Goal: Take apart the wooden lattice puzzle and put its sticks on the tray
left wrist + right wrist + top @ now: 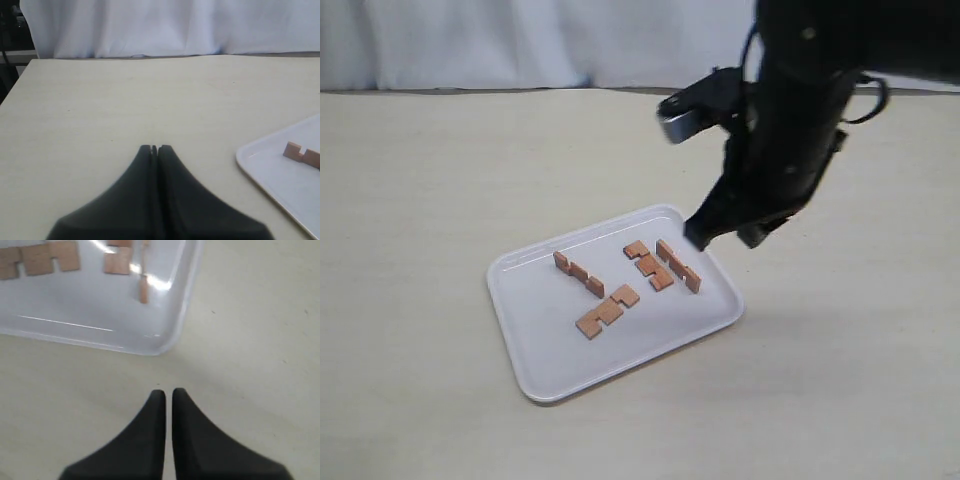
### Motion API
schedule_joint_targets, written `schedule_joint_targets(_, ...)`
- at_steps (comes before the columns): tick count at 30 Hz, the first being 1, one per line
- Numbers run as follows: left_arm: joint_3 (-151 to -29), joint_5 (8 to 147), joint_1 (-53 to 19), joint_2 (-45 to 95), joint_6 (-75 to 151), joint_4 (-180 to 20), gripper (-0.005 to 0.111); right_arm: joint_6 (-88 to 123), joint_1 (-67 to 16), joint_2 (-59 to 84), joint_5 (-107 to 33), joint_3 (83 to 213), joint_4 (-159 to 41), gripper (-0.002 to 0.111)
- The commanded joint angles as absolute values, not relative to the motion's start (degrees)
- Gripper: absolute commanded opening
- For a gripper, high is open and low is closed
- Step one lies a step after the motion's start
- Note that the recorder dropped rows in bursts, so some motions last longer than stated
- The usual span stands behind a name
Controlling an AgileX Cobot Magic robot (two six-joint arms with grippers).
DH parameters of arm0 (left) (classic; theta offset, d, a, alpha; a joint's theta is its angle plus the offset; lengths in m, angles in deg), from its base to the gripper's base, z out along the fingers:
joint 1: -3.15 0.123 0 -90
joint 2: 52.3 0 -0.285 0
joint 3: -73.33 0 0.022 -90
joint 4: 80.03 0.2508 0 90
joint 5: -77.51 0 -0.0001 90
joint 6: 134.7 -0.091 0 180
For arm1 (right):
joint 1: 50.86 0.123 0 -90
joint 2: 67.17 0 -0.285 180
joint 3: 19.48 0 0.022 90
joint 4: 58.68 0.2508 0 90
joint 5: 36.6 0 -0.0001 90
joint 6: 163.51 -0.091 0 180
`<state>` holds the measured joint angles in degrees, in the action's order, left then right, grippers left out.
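Though cut to interlock, lying loose and separate: four sticks [649, 265] on the tray [525, 345], none joined to another. From the left: first stick [578, 272] seemingly up on its edge, notches upward; second stick [607, 311] flat near the middle; third stick [647, 262] flat; fourth stick [678, 265] apparently on edge just beside it, close to the right rim.

Probably light, stiff and dry. Not fragile, but small, and apt to skid on smooth plastic or topple from an edge. Best pinched across the narrow width at mid-length, between the notches, rather than by an end.

Left gripper [154, 148] pressed fully together, empty, well above bare table [420, 180] left of the tray. Right gripper [168, 392] all but closed, only a thin slit between the fingers, holding nothing, raised just beyond the tray's right corner.

Pale matte table, flat, with open room on every side. Glossy white tray with a low rim. White curtain [470, 40] along the back.
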<state>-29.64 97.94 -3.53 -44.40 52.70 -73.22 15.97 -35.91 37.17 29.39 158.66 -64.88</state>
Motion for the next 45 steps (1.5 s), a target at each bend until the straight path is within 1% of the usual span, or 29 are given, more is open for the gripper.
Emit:
schedule_joint_targets(1,-29.46,97.47,-3.51,-44.51,52.83,-73.15,0.0,12.44,-45.43,27.72,28.16,154.56,-65.01,0.004)
schedule_joint_targets(6,-29.46,97.47,-3.51,-44.51,52.83,-73.15,0.0,6.48,-54.92,15.07,22.89,147.14,-69.89,0.004)
schedule_joint_targets(10,-29.46,97.47,-3.51,-44.51,52.83,-73.15,0.0,5.59,-59.16,4.85,17.58,140.78,-72.8,0.004)
schedule_joint_targets(14,-29.46,97.47,-3.51,-44.51,52.83,-73.15,0.0,2.74,-60.24,-6.56,11.4,134.7,-75.0,0.004)
schedule_joint_targets(21,-29.46,97.47,-3.51,-44.51,52.83,-73.15,0.0,-2.4,-60.03,-29.46,-4.49,119.67,-75.09,0.004)
schedule_joint_targets(27,-29.46,97.47,-3.51,-44.51,52.83,-73.15,0.0,-6.23,-60.03,-46.45,-22.69,105.02,-75.66,0.004)
schedule_joint_targets(33,-29.46,97.35,-3.51,-44.51,52.83,-73.15,0.0,-6.23,-60.13,-55.62,-22.04,104.29,-76.16,0.004)
schedule_joint_targets(43,-29.46,97.35,-3.51,-44.51,52.83,-73.15,0.0,-6.23,-60.02,-59.38,-22.3,105.15,-74.66,0.004)
schedule_joint_targets(45,-29.46,97.45,-3.51,-44.51,52.83,-73.15,0.0,-6.23,-60.02,-59.38,-19.11,107.33,-73.94,0.004)
